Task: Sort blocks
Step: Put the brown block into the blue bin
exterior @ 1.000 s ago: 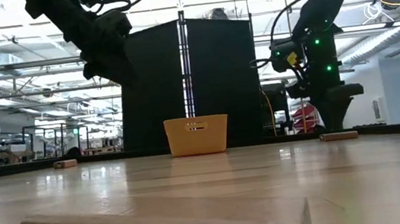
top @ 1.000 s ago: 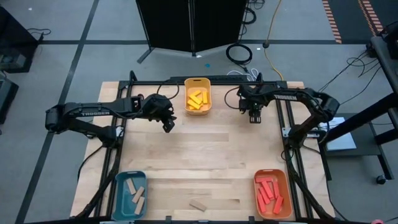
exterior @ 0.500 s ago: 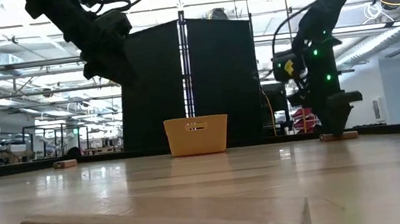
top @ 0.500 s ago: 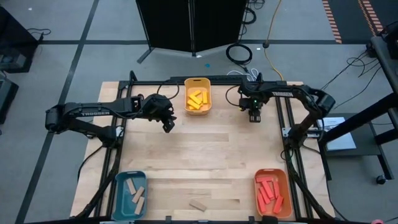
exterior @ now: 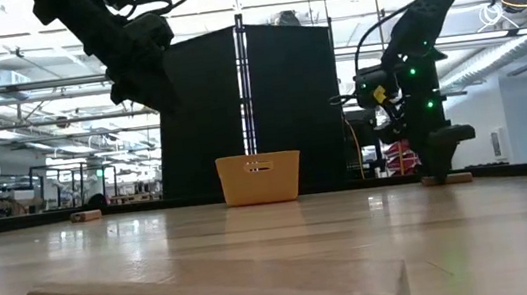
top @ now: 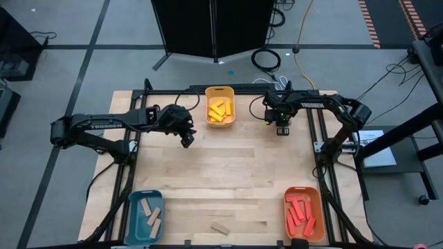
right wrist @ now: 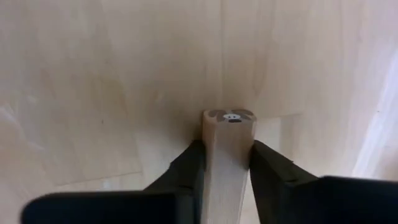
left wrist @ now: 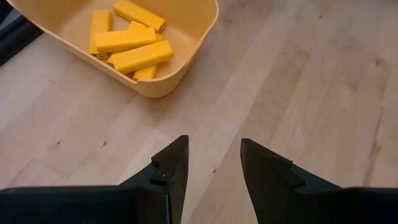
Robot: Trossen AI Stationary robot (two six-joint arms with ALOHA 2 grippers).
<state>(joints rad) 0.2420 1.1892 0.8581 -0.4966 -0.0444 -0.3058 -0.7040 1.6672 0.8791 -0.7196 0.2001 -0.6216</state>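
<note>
Tan wooden block (right wrist: 227, 155), a flat bar, sits pinched between your right gripper's (right wrist: 227, 163) two dark fingers (right wrist: 188, 167), down at the tabletop in the upper right of the high view; its long axis runs along the fingers, end face pointing away from the wrist. Your left gripper (left wrist: 211, 163) hovers empty, jaws apart, just beside the yellow tray (top: 208, 92) of yellow blocks (left wrist: 140, 56). Teal tray (top: 133, 203), lower left, holds tan bars; orange tray (top: 318, 207), lower right, holds red ones. Another tan block (top: 221, 228) lies loose at bottom centre.
</note>
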